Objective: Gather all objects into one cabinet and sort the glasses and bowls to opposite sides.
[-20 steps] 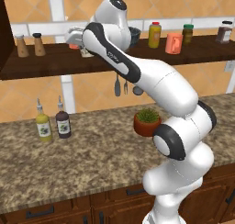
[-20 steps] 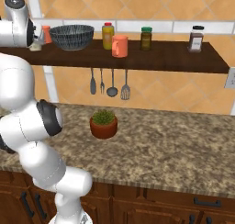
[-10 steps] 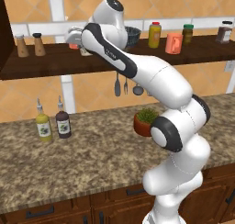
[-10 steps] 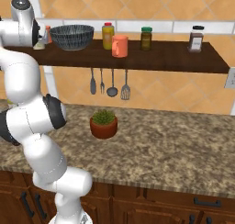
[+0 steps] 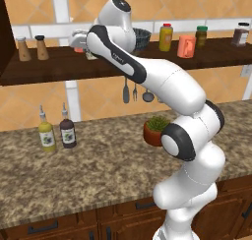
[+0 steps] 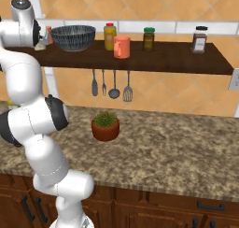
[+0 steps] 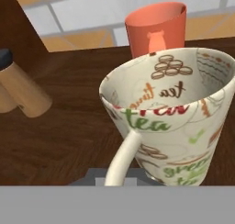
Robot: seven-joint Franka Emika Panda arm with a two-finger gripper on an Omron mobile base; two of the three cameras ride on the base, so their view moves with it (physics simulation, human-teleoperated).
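Comparing with a second ago: the gripper [image 5: 84, 48] stays at the left part of the long dark brown wooden shelf [image 5: 59, 67]. The whole arm has shifted a little, the elbow and lower links standing more upright. The claw stays clenched throughout.

The hand view puts the cream speckled cup with printed "tea" lettering [image 7: 170, 126] very near the camera. Its pale handle runs down to where the fingertips sit. The contact itself is hidden, so the grip on the handle is a judgement.

A plain coral-orange cup [image 7: 156, 28] stands just behind the cream cup on the far side. A brown wooden shaker with a dark cap [image 7: 25, 92] lies to its left.

The wide dark grey ribbed bowl [image 6: 73, 37] sits on the same shelf to the right of the hand. A second coral-orange cup [image 6: 122, 47] stands further right, past the bowl, unmoved.

Reading: the cream cup has reached the left group and has not been let go. The cup right of the bowl is not yet sorted.
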